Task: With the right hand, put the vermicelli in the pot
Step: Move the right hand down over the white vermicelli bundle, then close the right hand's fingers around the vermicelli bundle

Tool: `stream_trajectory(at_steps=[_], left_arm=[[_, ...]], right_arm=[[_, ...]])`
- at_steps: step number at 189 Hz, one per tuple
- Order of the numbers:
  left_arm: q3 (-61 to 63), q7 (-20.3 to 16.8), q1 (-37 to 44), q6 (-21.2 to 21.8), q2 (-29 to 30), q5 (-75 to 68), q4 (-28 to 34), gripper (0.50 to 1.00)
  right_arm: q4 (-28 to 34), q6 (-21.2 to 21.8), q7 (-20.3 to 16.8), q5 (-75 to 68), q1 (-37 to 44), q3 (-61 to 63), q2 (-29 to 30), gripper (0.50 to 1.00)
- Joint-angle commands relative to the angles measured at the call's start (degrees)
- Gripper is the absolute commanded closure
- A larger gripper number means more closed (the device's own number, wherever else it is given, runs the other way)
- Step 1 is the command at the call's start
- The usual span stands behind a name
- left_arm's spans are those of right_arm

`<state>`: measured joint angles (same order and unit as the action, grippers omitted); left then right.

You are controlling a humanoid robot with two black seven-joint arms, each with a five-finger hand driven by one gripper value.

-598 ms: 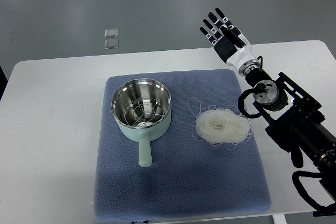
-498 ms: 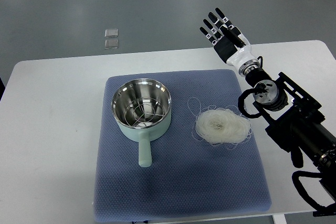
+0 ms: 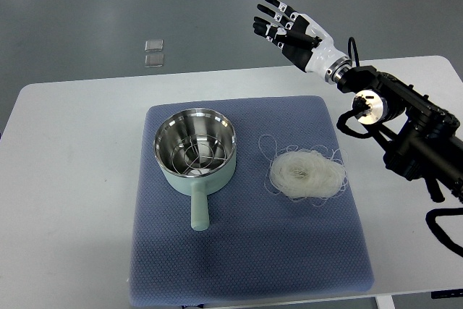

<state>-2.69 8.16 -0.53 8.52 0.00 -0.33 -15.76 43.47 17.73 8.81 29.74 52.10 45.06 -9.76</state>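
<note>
So the blue mat (image 3: pixel 249 251) takes up most of the white table (image 3: pixel 65 200), and it's lying flat under the pot, well below the hand and off to its left; on it sits the vermicelli (image 3: pixel 307 174), a loose pale nest with a few stray loops sticking out toward the pot side; it's lying on the mat almost straight below the hand, well apart from it, nothing touching it. Left of the noodles, and below-left of the hand, is the pot (image 3: pixel 195 148): mint green outside, shiny steel inside, with a wire rack (image 3: pixel 193 155) visible in the bottom and the handle (image 3: pixel 197 208) pointing toward the near edge; pot and vermicelli are near each other but not touching.

The black forearm (image 3: pixel 416 139) comes in from the right edge and runs up to a round silver wrist joint (image 3: pixel 369 104), just right of and below the hand; the right hand (image 3: pixel 289 28) itself is up past the far edge of the table, over the grey floor, fingers (image 3: pixel 266 18) spread wide and straight, holding nothing, pointing left.

Far off to the hand's left, on the floor beyond the table, there are two small clear square things (image 3: pixel 153 53), can't tell what they are.
</note>
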Motion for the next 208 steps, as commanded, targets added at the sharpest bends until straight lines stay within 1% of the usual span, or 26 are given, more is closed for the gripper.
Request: stream_trajectory(at_steps=[1, 2, 5, 22, 31, 43, 45, 54, 64, 72, 89, 109, 120, 169, 208], left_arm=[[0.06, 0.02, 0.0, 0.0, 0.0, -0.11, -0.24, 0.5], [0.06, 0.02, 0.0, 0.0, 0.0, -0.11, -0.24, 0.5], [0.06, -0.07, 0.0, -0.09, 0.0, -0.2, -0.33, 0.5], [0.06, -0.07, 0.0, -0.17, 0.0, -0.28, -0.5, 0.5], [0.06, -0.07, 0.0, -0.52, 0.0, -0.28, -0.5, 0.5], [0.06, 0.02, 0.0, -1.31, 0.0, -0.37, -0.5, 0.5], [0.06, 0.02, 0.0, -1.32, 0.0, -0.37, -0.5, 0.5], [0.06, 0.02, 0.0, -2.11, 0.0, -0.28, -0.5, 0.5], [0.06, 0.02, 0.0, -2.55, 0.0, -0.2, -0.5, 0.5], [0.06, 0.02, 0.0, -2.72, 0.0, -0.2, -0.5, 0.5], [0.06, -0.07, 0.0, -2.72, 0.0, -0.11, -0.5, 0.5], [0.15, -0.07, 0.0, -2.72, 0.0, -0.11, -0.59, 0.5], [0.15, 0.02, 0.0, -2.72, 0.0, -0.11, -0.59, 0.5], [0.15, 0.02, 0.0, -2.72, 0.0, -0.11, -0.59, 0.5], [0.15, 0.02, 0.0, -2.81, 0.0, -0.2, -0.59, 0.5]], right_arm=[[2.49, 5.03, -2.12, 15.68, 7.66, -10.77, -7.46, 0.574], [2.5, 5.04, -2.13, 15.7, 7.67, -10.78, -7.47, 0.574], [3.55, 7.22, -3.09, 19.55, 10.12, -13.67, -9.75, 0.574], [7.33, 13.74, -6.17, 28.0, 17.25, -21.5, -14.85, 0.574], [10.84, 17.27, -8.28, 32.48, 21.99, -27.29, -17.83, 0.572], [16.11, 17.27, -10.56, 36.26, 27.87, -35.73, -21.17, 0.574], [16.12, 17.27, -10.57, 36.26, 27.89, -35.74, -21.18, 0.574], [19.89, 17.27, -11.79, 37.06, 32.54, -42.14, -23.11, 0.572], [22.62, 17.27, -12.41, 36.71, 35.79, -46.19, -24.17, 0.572], [24.46, 17.27, -13.11, 36.53, 36.85, -47.16, -24.52, 0.574], [27.89, 17.27, -15.22, 35.04, 36.94, -47.16, -25.48, 0.574], [32.55, 17.27, -15.75, 27.31, 35.8, -47.08, -26.63, 0.574], [33.78, 17.27, -16.19, 24.4, 34.66, -47.08, -27.07, 0.574], [35.01, 17.27, -16.54, 24.05, 26.48, -46.81, -29.53, 0.574], [35.01, 17.27, -16.54, 24.22, 20.68, -43.3, -28.91, 0.576]])
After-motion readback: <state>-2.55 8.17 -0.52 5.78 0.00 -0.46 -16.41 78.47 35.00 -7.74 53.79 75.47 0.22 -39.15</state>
